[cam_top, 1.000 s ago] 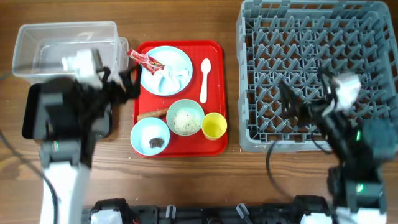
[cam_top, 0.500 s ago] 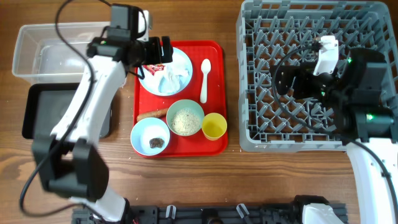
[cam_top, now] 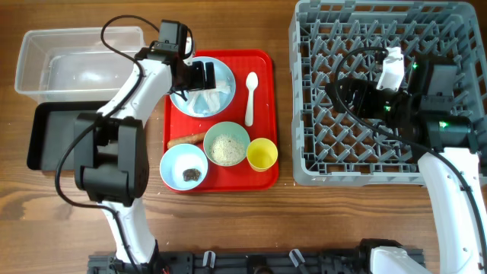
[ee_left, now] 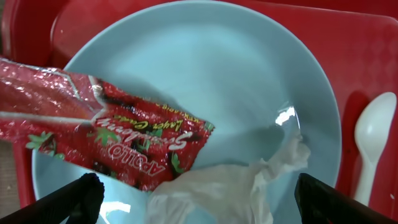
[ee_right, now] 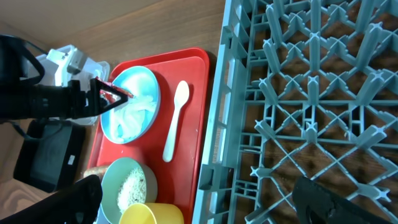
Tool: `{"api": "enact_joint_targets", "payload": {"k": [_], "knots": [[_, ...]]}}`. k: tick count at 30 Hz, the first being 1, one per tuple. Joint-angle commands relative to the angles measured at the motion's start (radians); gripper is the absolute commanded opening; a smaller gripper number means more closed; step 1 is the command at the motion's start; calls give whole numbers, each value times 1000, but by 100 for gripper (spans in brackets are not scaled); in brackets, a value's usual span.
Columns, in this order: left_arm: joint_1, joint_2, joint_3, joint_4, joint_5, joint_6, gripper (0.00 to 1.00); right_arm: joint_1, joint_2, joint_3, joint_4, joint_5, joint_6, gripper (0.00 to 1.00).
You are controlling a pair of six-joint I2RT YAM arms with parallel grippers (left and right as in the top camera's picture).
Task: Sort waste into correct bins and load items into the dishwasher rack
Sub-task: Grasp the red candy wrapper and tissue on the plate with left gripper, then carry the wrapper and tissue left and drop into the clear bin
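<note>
Left gripper [cam_top: 202, 74], brought within the last second from the frame's left to the pale blue plate [ee_left: 249, 74] at upper centre, is held open over the snack wrapper [ee_left: 106, 134], which is not yet grasped; waste sorting is judged barely begun. Right gripper [cam_top: 344, 95] is held open above the dishwasher rack [cam_top: 456, 30].

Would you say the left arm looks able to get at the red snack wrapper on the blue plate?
Probably yes. The left end effector is open just above the plate, and the snack wrapper lies on top, uncovered; the tissue only meets its lower corner, so nothing seems to block it.
</note>
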Motion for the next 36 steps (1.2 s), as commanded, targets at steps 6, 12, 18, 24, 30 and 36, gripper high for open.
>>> {"api": "enact_joint_targets", "payload": {"k": [6,12,18,24,30,36], "knots": [[-3,71,18,13,-13,16,100,-2,9,23,3,-17,8,100],[-3,79,18,38,-13,16,98,-2,9,23,3,-17,8,100],[-3,123,18,46,-13,16,80,-2,9,23,3,-17,8,100],[-3,153,18,46,-12,12,32,-2,9,23,3,-17,8,100],[-3,144,18,25,-8,-8,4,-2,9,23,3,-17,8,100],[-2,36,61,-38,-5,-72,4,-2,9,23,3,-17,8,100]]}}
